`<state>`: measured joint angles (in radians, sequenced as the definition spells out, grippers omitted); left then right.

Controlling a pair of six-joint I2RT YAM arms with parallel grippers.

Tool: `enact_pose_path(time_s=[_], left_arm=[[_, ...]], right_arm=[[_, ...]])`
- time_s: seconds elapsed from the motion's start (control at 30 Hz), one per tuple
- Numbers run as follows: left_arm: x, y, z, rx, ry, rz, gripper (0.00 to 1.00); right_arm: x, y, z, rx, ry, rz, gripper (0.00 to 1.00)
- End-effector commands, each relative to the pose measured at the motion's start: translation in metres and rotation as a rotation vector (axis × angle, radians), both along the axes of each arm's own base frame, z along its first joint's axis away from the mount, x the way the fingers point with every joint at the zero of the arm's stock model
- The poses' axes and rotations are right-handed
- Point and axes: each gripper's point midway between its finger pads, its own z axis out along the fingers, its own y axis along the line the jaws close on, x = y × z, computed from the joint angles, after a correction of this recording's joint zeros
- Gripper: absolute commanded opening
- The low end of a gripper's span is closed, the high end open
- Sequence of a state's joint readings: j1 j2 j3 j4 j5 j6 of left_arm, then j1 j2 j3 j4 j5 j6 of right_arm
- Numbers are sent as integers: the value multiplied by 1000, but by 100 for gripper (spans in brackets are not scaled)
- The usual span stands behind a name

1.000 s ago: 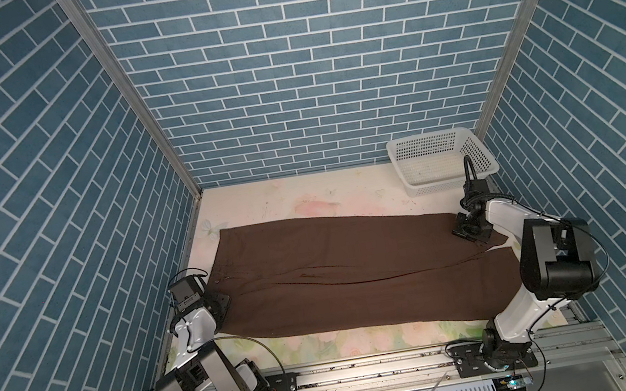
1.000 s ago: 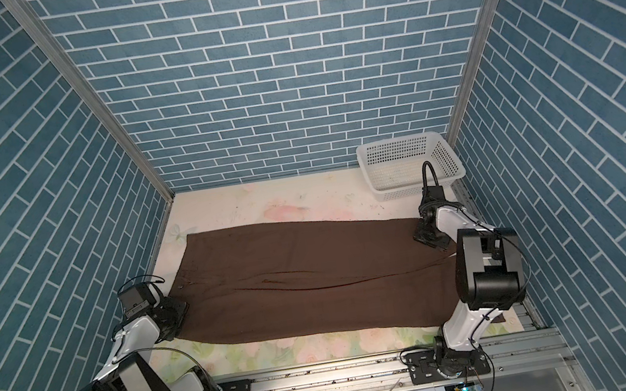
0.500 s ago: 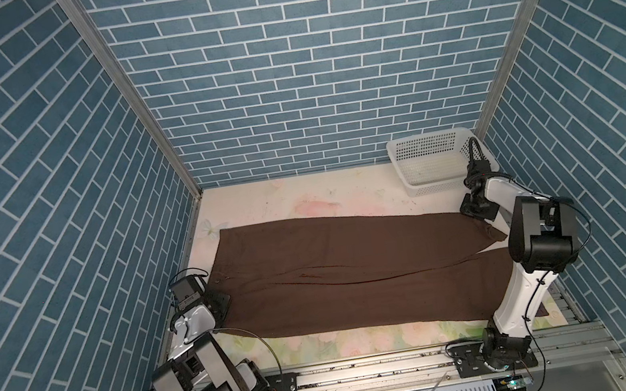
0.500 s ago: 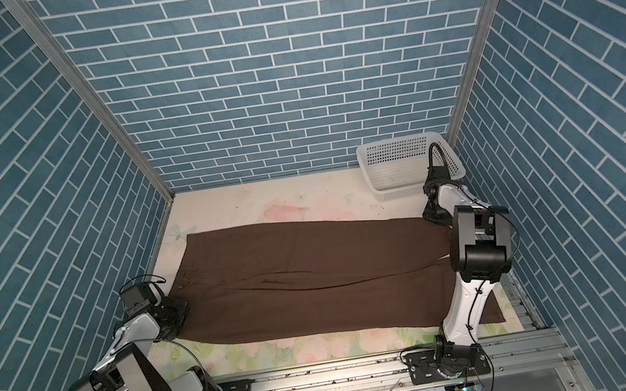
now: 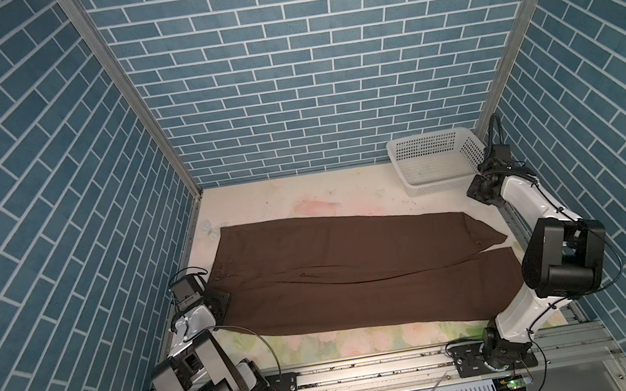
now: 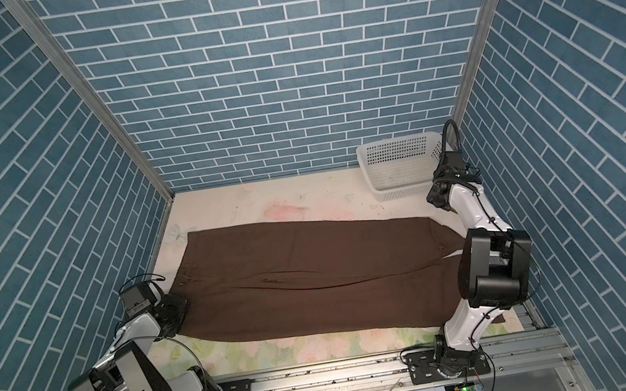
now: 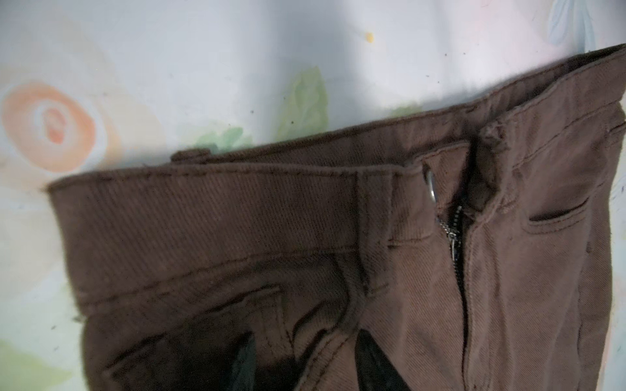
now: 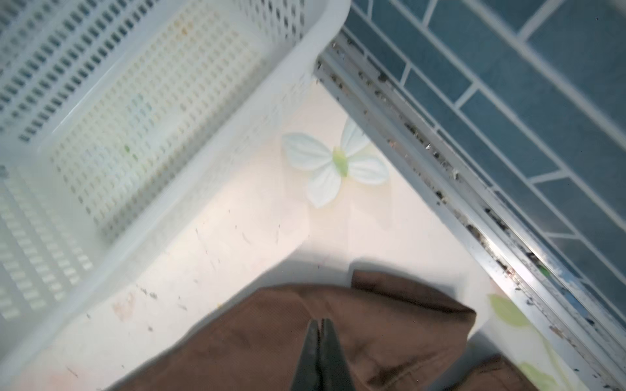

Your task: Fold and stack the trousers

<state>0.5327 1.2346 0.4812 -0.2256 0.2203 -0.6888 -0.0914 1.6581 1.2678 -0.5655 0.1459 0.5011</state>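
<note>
The trousers (image 5: 357, 278) lie spread full length across the surface (image 5: 303, 198), still unfolded. The waistband (image 7: 237, 203) is at the left edge and the 2 leg ends are at the right edge, with the legs side by side and touching along the middle. The white basket (image 5: 444, 186) sits in the far right corner, apart from the cloth.

The change is on the right. 1 second ago the right hand (image 8: 320, 338) sat on the end of the far leg (image 5: 352, 241). In both top views it has since moved toward the far right corner and now hangs just beside the basket's near wall. It is closed tight. In the right wrist view its tips show over the leg-end cloth, but I cannot tell whether any cloth is caught between them. The far leg's outline has hardly shifted, which suggests a smoothing stroke rather than a pull. That leg end still lies slanted, with a turned flap.

The left hand (image 5: 216, 303) has stayed at the near left corner of the waistband. In the left wrist view its fingers (image 7: 371, 362) stand apart with waist cloth between them. Whether they grip it or only straddle it, I cannot tell.

The flattening looks about done and no fold has been made, so the first fold is likely next.
</note>
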Motion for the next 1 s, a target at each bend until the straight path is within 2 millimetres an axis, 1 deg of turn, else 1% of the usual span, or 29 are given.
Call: enact_pose_path(time_s=[0.0,0.03,0.13,0.3,0.37,0.47,0.57,0.6,0.67,0.77,0.87,0.93,0.97], left_arm=[[-1,-1,-4,-20,8,8,49],[-1,-1,-3,-22,2,11,49],[-1,-3,-3,-28,-2,14,49],[-7,-5,-11,-34,15,19,49],[-7,-5,-12,-32,19,21,49],[-6,-3,-13,-32,23,21,49],[-4,-3,-14,-33,27,17,49],[-5,-2,-15,-32,28,17,49],[-4,-2,-17,-33,29,19,49],[-4,-3,-23,-43,41,20,49],[-4,-3,-29,-51,54,15,49],[-3,-3,-33,-59,62,11,49],[-2,-3,-34,-62,63,7,48]], right_arm=[[-29,26,-43,5,116,55,0],[-36,28,-55,28,138,43,0],[-49,30,-79,52,186,15,0],[-56,34,-105,93,241,-8,0],[-57,28,-113,95,262,-33,0],[-57,14,-124,129,277,-96,0],[-54,-4,-127,152,259,-154,0],[-50,-9,-126,171,249,-168,0],[-40,-22,-119,157,239,-189,0],[-17,-44,-100,89,210,-197,0],[19,-65,-81,26,164,-181,0],[49,-77,-69,-14,131,-142,0],[63,-79,-62,-25,111,-122,0]])
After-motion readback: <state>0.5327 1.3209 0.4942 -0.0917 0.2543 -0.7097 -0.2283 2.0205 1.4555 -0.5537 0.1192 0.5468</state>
